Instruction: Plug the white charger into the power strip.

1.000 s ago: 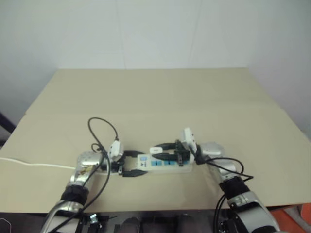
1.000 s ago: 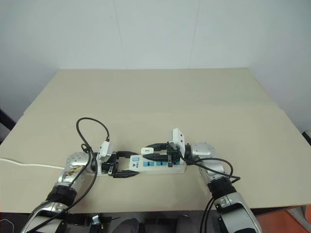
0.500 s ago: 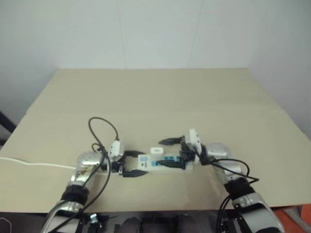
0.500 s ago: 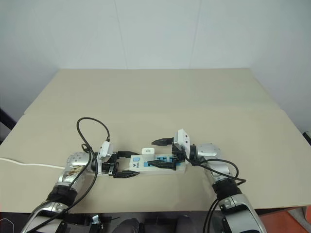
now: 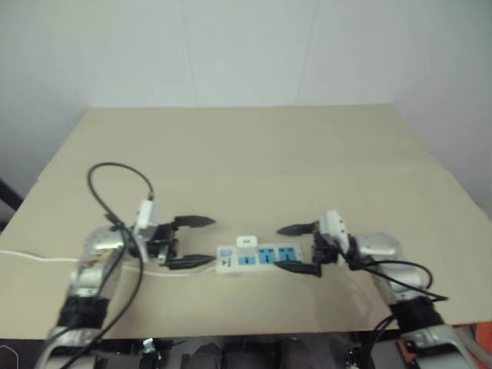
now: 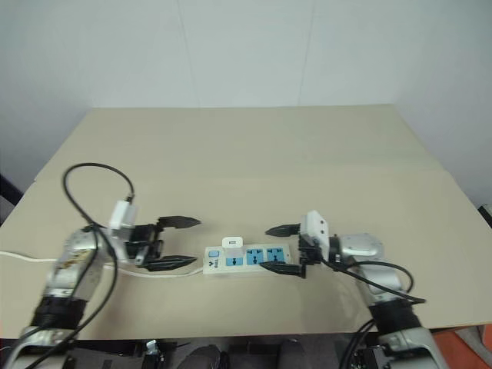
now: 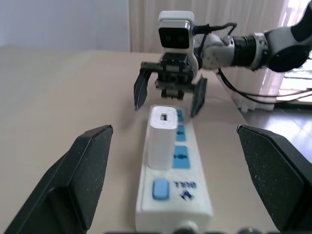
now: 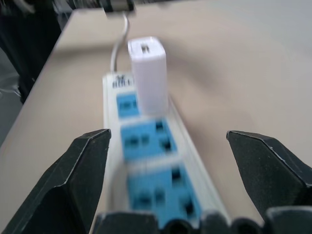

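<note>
The power strip (image 5: 261,257) lies flat near the table's front edge, its switch end toward my left arm and its thin white cord (image 5: 34,258) running off left. The white charger (image 5: 245,244) stands upright in the blue socket nearest the switch, with two blue sockets free beside it. My left gripper (image 5: 204,241) hangs open just left of the strip's switch end, touching nothing. My right gripper (image 5: 283,247) is open at the strip's other end, its fingers straddling that end without holding it. The wrist views show the charger (image 8: 147,78) seated on the strip (image 7: 175,195) between wide-spread fingers.
The beige table (image 5: 246,154) stretches back to a white wall. Its front edge runs just below the strip. An orange object (image 5: 483,338) sits below the table's front right corner.
Both grippers opened and drew apart. The left let go of the strip's end and rose to the left; the right released the charger and slid right. The charger stays in its socket.
</note>
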Controlling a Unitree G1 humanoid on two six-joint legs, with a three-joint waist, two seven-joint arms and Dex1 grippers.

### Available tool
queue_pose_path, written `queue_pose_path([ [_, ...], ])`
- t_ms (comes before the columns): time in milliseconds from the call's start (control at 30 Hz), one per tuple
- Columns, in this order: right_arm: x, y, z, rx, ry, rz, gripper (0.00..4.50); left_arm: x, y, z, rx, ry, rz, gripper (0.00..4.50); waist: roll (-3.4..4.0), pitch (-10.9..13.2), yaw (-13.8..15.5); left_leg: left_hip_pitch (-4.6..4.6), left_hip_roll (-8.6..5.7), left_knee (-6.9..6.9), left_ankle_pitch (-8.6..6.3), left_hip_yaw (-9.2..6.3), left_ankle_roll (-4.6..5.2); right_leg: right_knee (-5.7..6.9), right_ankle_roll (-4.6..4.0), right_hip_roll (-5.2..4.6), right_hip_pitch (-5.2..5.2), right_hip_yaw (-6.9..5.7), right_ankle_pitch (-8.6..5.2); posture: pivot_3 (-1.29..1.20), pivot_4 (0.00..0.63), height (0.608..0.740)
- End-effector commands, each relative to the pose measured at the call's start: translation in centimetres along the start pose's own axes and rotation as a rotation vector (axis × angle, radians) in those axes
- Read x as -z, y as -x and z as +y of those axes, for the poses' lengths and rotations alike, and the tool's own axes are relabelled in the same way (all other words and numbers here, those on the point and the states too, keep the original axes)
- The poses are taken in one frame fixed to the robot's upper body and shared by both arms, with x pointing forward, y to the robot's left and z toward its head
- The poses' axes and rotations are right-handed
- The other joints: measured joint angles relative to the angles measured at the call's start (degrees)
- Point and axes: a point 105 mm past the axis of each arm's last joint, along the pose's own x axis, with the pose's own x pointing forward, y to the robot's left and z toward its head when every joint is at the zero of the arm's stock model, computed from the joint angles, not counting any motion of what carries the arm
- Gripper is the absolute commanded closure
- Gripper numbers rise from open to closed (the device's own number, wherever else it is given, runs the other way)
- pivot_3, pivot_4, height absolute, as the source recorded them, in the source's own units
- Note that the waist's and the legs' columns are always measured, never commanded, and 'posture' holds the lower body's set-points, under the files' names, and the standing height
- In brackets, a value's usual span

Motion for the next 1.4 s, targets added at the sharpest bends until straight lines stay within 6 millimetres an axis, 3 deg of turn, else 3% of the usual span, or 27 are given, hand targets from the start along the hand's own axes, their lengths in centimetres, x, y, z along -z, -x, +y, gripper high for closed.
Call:
queue_pose_path([
  [33, -2.6, 2.8, -0.4, 0.048, 0.112, 0.041, 0.00, -1.1, 2.2, -0.2, -0.049, -0.040, 0.036, 0.06, 0.00, 0.01, 0.03, 0.02, 0.01, -0.01, 0.00, 0.01, 0.00, 0.00, 0.00, 0.03, 0.02, 0.00, 0.00, 0.00, 0.150, 0.740],
  [167, -2.8, 5.9, -0.2, 0.080, 0.110, 0.160, 0.00, -0.5, 4.7, -0.4, -0.112, -0.016, 0.118, 0.06, -0.03, 0.04, 0.12, 0.05, 0.10, -0.05, 0.00, 0.04, 0.01, -0.06, -0.01, 0.10, 0.05, 0.00, 0.00, 0.00, 0.150, 0.740],
  [333, -2.8, 7.5, 0.5, 0.094, 0.094, 0.237, 0.00, -0.3, 4.8, -0.8, -0.149, -0.030, 0.110, 0.06, -0.06, 0.08, 0.20, 0.05, 0.12, -0.07, -0.01, 0.11, 0.01, -0.10, -0.02, 0.08, 0.07, 0.06, 0.00, 0.00, 0.150, 0.740],
  [800, -2.4, 9.1, 0.7, 0.161, 0.080, 0.328, 0.00, 0.5, 3.5, -1.5, -0.146, 0.027, 0.102, 0.06, -0.10, 0.11, 0.23, 0.06, 0.24, -0.08, -0.01, 0.18, 0.02, -0.10, -0.02, 0.09, 0.07, 0.11, 0.01, 0.00, 0.150, 0.740],
  [1400, -2.8, 9.4, 0.6, 0.235, 0.104, 0.319, 0.00, -0.3, 1.9, 0.2, -0.054, 0.013, 0.055, 0.06, -0.15, 0.13, 0.23, 0.05, 0.15, -0.05, -0.03, 0.23, 0.04, -0.09, -0.02, 0.09, 0.06, 0.15, 0.01, 0.00, 0.150, 0.740],
])
